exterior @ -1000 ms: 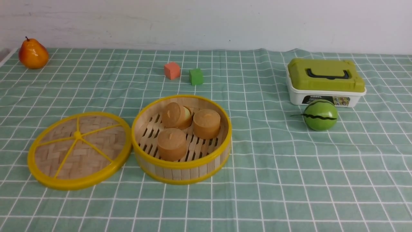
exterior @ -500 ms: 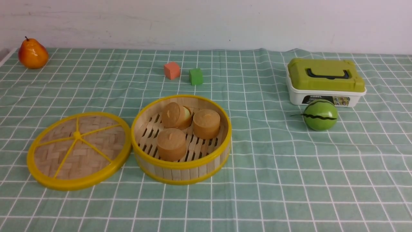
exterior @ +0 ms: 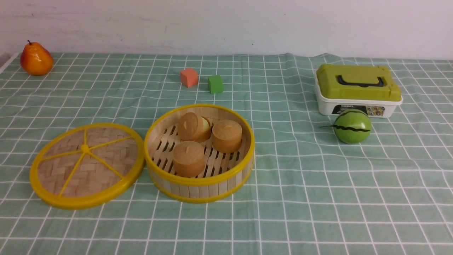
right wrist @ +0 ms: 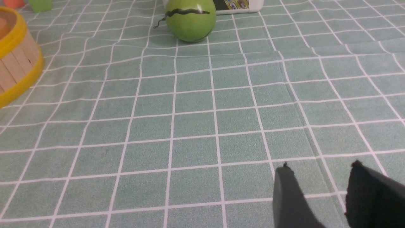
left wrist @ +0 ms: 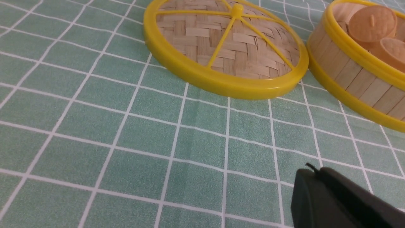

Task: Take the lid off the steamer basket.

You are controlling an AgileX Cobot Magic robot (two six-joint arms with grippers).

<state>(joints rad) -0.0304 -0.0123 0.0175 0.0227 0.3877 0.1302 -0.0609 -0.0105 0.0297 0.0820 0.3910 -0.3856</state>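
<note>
Front view: lid (flat) beside steamer basket.

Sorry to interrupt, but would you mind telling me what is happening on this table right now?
Nothing is being handled at this moment. The lid lies flat on the checked cloth, right beside the steamer basket, which stands open with three brown buns inside. Neither arm shows in the front view. The right pincer is open and empty, low over bare cloth. Only one dark finger of the left pincer shows, near the lid, but that pincer is shut.
</note>
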